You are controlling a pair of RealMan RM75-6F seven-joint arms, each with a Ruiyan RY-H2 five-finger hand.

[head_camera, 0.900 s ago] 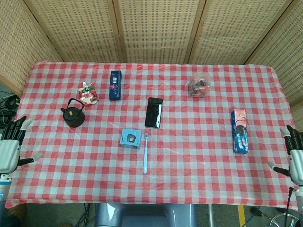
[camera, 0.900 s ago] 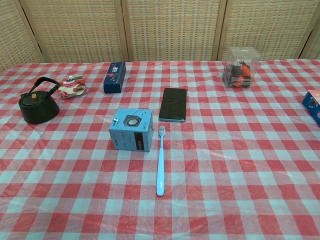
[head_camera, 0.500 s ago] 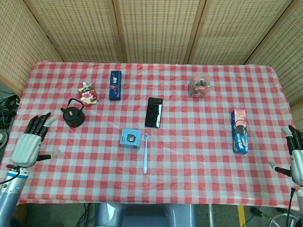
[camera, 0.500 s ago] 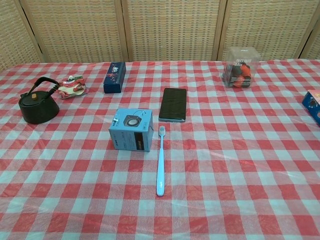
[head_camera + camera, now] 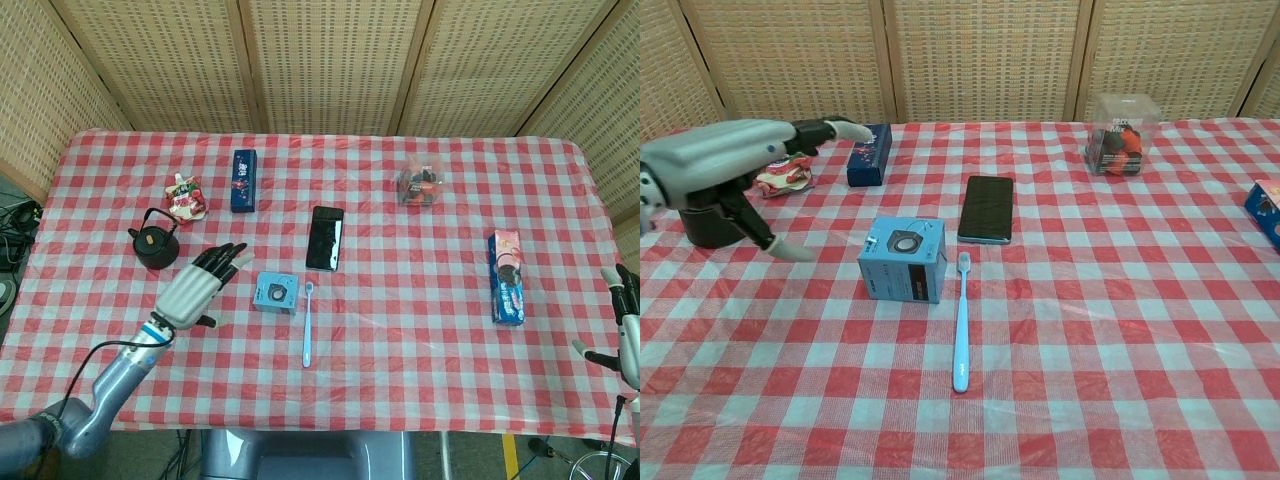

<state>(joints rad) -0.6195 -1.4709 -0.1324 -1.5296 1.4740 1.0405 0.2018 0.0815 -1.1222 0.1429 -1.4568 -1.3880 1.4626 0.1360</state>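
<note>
Left hand (image 5: 197, 287) over the tabletop, fingers spread, holding nothing, between black teapot (image 5: 154, 243) and small blue speaker box (image 5: 276, 292), toothbrush (image 5: 307, 323) just right of box, right hand (image 5: 625, 330) past the right edge, fingers apart, empty

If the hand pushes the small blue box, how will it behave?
The box looks like printed cardboard, so probably light and easy to slide on the cloth. It stands about as tall as wide, so a high push might tip it.
</note>
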